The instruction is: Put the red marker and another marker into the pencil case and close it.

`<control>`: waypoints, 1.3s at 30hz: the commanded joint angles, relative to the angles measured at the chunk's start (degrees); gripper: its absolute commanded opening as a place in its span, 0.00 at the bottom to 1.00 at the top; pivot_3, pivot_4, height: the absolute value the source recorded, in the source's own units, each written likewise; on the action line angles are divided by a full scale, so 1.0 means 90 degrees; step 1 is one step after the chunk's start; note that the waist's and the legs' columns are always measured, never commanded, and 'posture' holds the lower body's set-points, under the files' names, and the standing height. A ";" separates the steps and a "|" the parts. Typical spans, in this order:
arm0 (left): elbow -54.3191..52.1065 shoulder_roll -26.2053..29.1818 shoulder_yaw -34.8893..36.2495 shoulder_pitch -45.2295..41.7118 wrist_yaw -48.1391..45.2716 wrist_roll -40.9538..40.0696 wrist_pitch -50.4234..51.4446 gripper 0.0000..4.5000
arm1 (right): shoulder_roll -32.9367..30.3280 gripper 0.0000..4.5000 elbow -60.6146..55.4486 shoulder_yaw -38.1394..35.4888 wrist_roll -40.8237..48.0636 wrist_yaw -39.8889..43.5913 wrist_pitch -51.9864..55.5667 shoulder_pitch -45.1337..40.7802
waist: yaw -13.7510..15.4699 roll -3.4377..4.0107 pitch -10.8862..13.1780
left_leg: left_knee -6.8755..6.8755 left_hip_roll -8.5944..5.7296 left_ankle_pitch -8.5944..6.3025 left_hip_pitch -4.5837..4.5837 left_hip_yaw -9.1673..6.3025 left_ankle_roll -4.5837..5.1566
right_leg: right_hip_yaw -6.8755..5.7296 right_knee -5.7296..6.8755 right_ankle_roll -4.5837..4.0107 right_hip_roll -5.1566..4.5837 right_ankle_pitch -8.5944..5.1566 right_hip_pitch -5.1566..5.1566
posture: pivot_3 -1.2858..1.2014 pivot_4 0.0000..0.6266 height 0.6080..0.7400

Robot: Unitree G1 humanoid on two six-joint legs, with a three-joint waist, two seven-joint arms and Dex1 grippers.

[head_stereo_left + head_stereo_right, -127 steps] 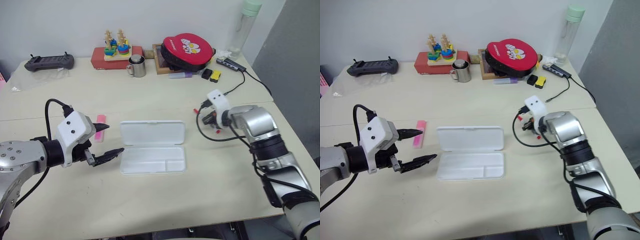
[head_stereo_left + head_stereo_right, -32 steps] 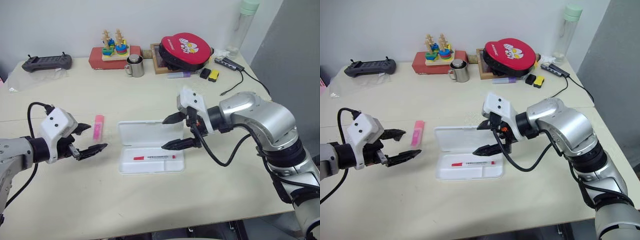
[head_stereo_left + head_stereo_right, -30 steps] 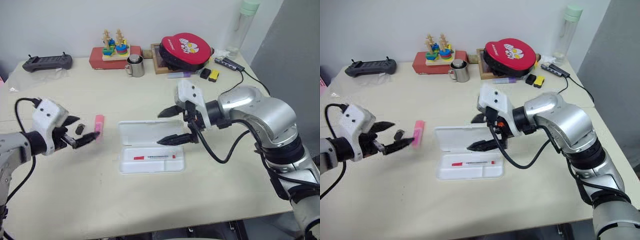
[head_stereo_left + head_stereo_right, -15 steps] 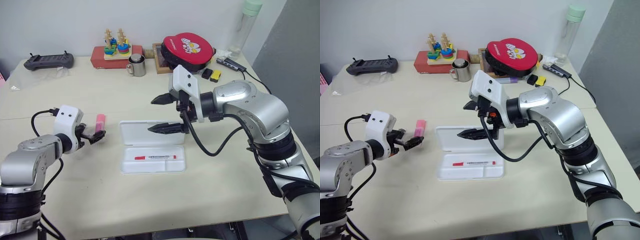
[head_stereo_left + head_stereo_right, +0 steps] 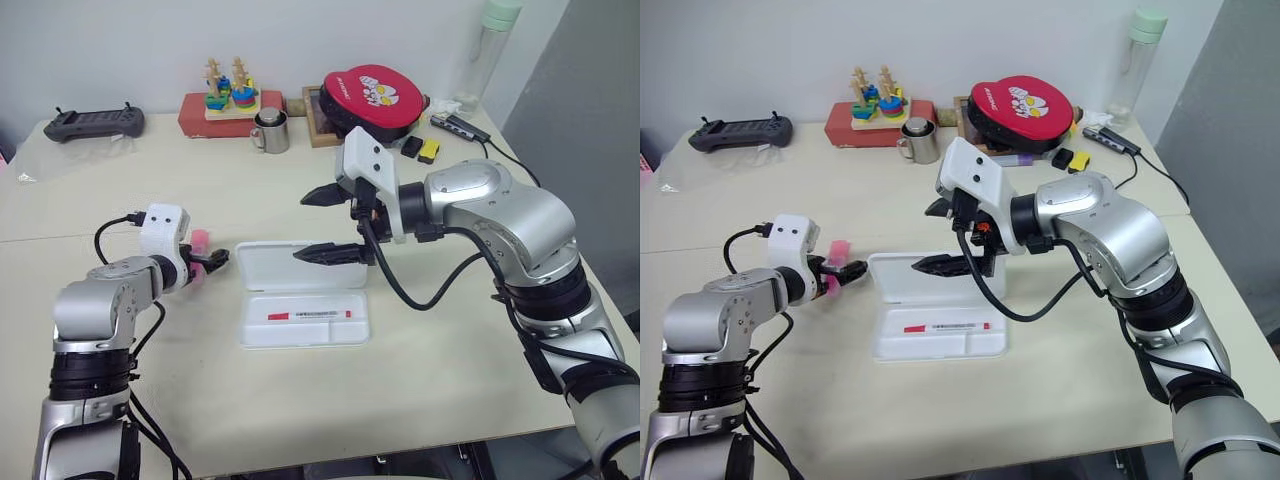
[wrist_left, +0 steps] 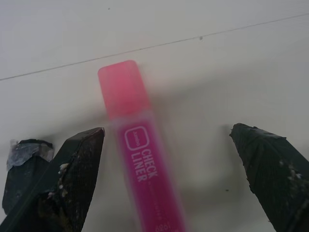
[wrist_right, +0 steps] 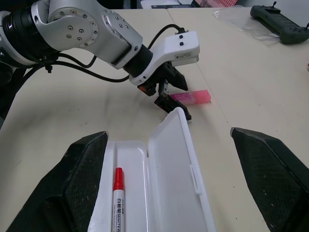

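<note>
Left gripper lowered, fingers spread astride pink highlighter ("CHECK LINER"), right gripper wide.

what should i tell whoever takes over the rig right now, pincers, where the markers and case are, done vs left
Left pincer: open, straddling the pink highlighter on the table, not closed on it.
Right pincer: open, empty, hovering over the lid of the pencil case.
Pencil case: lying open mid-table.
Red marker: lying in the case's tray.
Done: red marker is in.
Left: close on the highlighter, put it in the tray, shut the lid.
</note>
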 commanded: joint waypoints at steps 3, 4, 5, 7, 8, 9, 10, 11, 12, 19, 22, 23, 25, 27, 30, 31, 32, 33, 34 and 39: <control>-0.0081 -0.0010 0.0137 -0.0138 0.0106 0.0084 0.0007 1.00 | 0.0012 0.95 -0.0190 -0.0147 0.0066 -0.0073 0.0013 -0.0152 | 0.0001 0.0000 0.0000 | -0.0001 0.0000 0.0000 0.0000 -0.0001 0.0000 | -0.0001 0.0000 0.0000 0.0000 0.0000 0.0000 | 0.52 0.24 1.00; -0.0051 -0.0039 0.0147 -0.0140 0.0153 0.0092 0.0055 1.00 | 0.0017 0.95 -0.0182 -0.0152 0.0074 -0.0080 0.0017 -0.0156 | 0.0001 0.0000 0.0000 | -0.0001 0.0000 0.0000 0.0000 -0.0001 0.0000 | -0.0001 0.0000 0.0000 0.0000 0.0000 0.0000 | 0.52 0.24 1.00; -0.0035 -0.0056 0.0128 -0.0125 0.0185 0.0102 0.0097 1.00 | 0.0016 0.95 -0.0177 -0.0154 0.0080 -0.0086 0.0015 -0.0158 | 0.0001 0.0000 0.0000 | -0.0001 0.0000 0.0000 0.0000 -0.0001 0.0000 | -0.0001 0.0000 0.0000 0.0000 0.0000 0.0000 | 0.52 0.24 1.00; -0.0051 -0.0082 0.0091 -0.0096 0.0212 0.0103 0.0161 1.00 | 0.0008 0.95 -0.0180 -0.0154 0.0092 -0.0092 0.0015 -0.0152 | 0.0002 0.0000 0.0000 | -0.0001 0.0000 0.0000 0.0000 -0.0001 0.0000 | -0.0001 0.0000 0.0000 -0.0001 0.0000 0.0000 | 0.52 0.24 1.00; -0.0072 -0.0111 0.0083 -0.0091 0.0215 0.0094 0.0182 1.00 | 0.0008 0.95 -0.0182 -0.0150 0.0098 -0.0097 0.0015 -0.0146 | 0.0002 0.0000 0.0000 | 0.0000 0.0000 0.0000 0.0000 -0.0001 0.0000 | -0.0001 0.0000 0.0000 -0.0001 0.0000 0.0000 | 0.52 0.24 1.00; -0.0071 -0.0147 0.0079 -0.0103 0.0238 0.0104 0.0191 1.00 | 0.0010 0.95 -0.0175 -0.0137 0.0092 -0.0106 0.0009 -0.0138 | 0.0002 0.0000 0.0000 | 0.0000 -0.0001 0.0000 0.0000 -0.0001 0.0000 | -0.0001 0.0000 0.0000 -0.0001 0.0000 0.0000 | 0.52 0.24 1.00; -0.0055 -0.0194 0.0106 -0.0130 0.0285 0.0111 0.0213 1.00 | 0.0013 0.95 -0.0173 -0.0128 0.0092 -0.0113 0.0009 -0.0133 | 0.0002 0.0000 0.0000 | 0.0000 -0.0001 0.0000 0.0000 -0.0001 0.0000 | -0.0001 0.0000 0.0000 -0.0001 0.0000 0.0000 | 0.52 0.24 1.00; -0.0045 -0.0225 0.0130 -0.0146 0.0323 0.0117 0.0227 1.00 | 0.0013 0.95 -0.0177 -0.0124 0.0093 -0.0120 0.0010 -0.0128 | 0.0003 0.0000 0.0000 | -0.0001 -0.0001 0.0000 0.0001 -0.0001 0.0000 | -0.0001 0.0000 0.0000 -0.0001 0.0000 0.0000 | 0.52 0.24 1.00; -0.0031 -0.0237 0.0140 -0.0160 0.0358 0.0134 0.0231 0.96 | 0.0011 0.96 -0.0188 -0.0127 0.0105 -0.0121 0.0019 -0.0125 | 0.0004 0.0000 0.0000 | -0.0001 -0.0001 0.0000 0.0001 -0.0002 0.0000 | -0.0001 0.0001 0.0000 -0.0001 0.0000 0.0001 | 0.52 0.24 1.00; 0.0181 -0.0346 0.0371 -0.0315 0.0629 0.0199 0.0264 0.70 | -0.0001 0.96 -0.0201 -0.0132 0.0135 -0.0139 0.0052 -0.0120 | -0.0003 0.0000 0.0000 | 0.0000 -0.0002 0.0000 0.0002 -0.0001 -0.0001 | 0.0000 0.0002 0.0001 -0.0002 0.0001 0.0001 | 0.52 0.24 1.00; 0.0139 -0.0337 0.0340 -0.0308 0.0615 0.0207 0.0284 0.59 | 0.0002 0.96 -0.0206 -0.0131 0.0135 -0.0142 0.0063 -0.0117 | -0.0001 0.0000 0.0000 | -0.0001 -0.0002 0.0001 0.0001 -0.0001 -0.0001 | 0.0000 0.0001 0.0001 -0.0002 0.0001 0.0000 | 0.52 0.24 1.00; 0.0114 -0.0349 0.0338 -0.0312 0.0598 0.0185 0.0321 0.53 | 0.0004 0.96 -0.0193 -0.0128 0.0131 -0.0139 0.0059 -0.0120 | 0.0000 0.0000 0.0000 | -0.0001 -0.0002 0.0001 0.0000 -0.0001 -0.0001 | 0.0000 0.0000 0.0001 -0.0002 0.0001 0.0000 | 0.52 0.24 1.00; 0.0068 -0.0364 0.0349 -0.0306 0.0578 0.0153 0.0376 0.46 | 0.0005 0.96 -0.0199 -0.0130 0.0131 -0.0140 0.0069 -0.0120 | 0.0000 0.0000 0.0000 | 0.0000 -0.0002 0.0001 0.0000 -0.0001 -0.0001 | 0.0000 0.0000 0.0001 -0.0003 0.0001 0.0000 | 0.52 0.24 1.00; 0.0037 -0.0373 0.0366 -0.0288 0.0593 0.0153 0.0400 0.36 | 0.0009 0.96 -0.0203 -0.0143 0.0140 -0.0145 0.0094 -0.0133 | 0.0000 0.0000 0.0000 | 0.0000 -0.0003 0.0001 0.0001 -0.0001 -0.0001 | 0.0000 0.0000 0.0001 -0.0003 0.0001 0.0000 | 0.52 0.24 1.00; 0.0005 -0.0390 0.0378 -0.0278 0.0611 0.0155 0.0444 0.27 | 0.0005 0.96 -0.0226 -0.0145 0.0149 -0.0138 0.0110 -0.0132 | 0.0000 0.0000 0.0000 | 0.0000 -0.0003 0.0001 0.0001 -0.0001 -0.0001 | 0.0000 0.0001 0.0001 -0.0003 0.0001 0.0000 | 0.52 0.24 1.00; -0.0010 -0.0388 0.0380 -0.0272 0.0610 0.0157 0.0457 0.27 | -0.0003 0.96 -0.0241 -0.0138 0.0151 -0.0132 0.0112 -0.0121 | 0.0000 0.0000 0.0000 | 0.0000 -0.0003 0.0001 0.0001 -0.0001 -0.0001 | 0.0000 0.0001 0.0001 -0.0003 0.0001 0.0000 | 0.52 0.24 1.00; -0.0021 -0.0387 0.0383 -0.0267 0.0608 0.0159 0.0468 0.27 | -0.0008 0.96 -0.0251 -0.0135 0.0154 -0.0128 0.0116 -0.0114 | 0.0000 0.0000 0.0000 | 0.0000 -0.0003 0.0001 0.0001 -0.0001 -0.0001 | 0.0000 0.0001 0.0001 -0.0003 0.0001 0.0000 | 0.52 0.24 1.00; -0.0028 -0.0386 0.0384 -0.0264 0.0606 0.0162 0.0474 0.27 | -0.0010 0.96 -0.0255 -0.0136 0.0158 -0.0126 0.0121 -0.0111 | 0.0000 0.0000 0.0000 | 0.0000 -0.0003 0.0001 0.0001 -0.0001 -0.0001 | 0.0000 0.0001 0.0001 -0.0003 0.0001 0.0000 | 0.52 0.24 1.00; -0.0030 -0.0385 0.0389 -0.0263 0.0603 0.0161 0.0479 0.27 | -0.0015 0.96 -0.0252 -0.0134 0.0159 -0.0116 0.0117 -0.0110 | 0.0000 0.0000 0.0000 | 0.0000 -0.0003 0.0001 0.0001 -0.0001 -0.0001 | 0.0000 0.0001 0.0001 -0.0003 0.0001 0.0000 | 0.52 0.24 1.00; -0.0200 -0.0177 0.0354 -0.0152 0.0422 0.0138 0.0497 0.27 | -0.0131 0.96 -0.0381 -0.0072 0.0180 -0.0009 0.0137 -0.0082 | 0.0001 0.0000 0.0000 | 0.0000 -0.0003 0.0001 0.0001 -0.0001 -0.0001 | 0.0000 0.0000 0.0001 -0.0003 0.0001 0.0000 | 0.52 0.24 1.00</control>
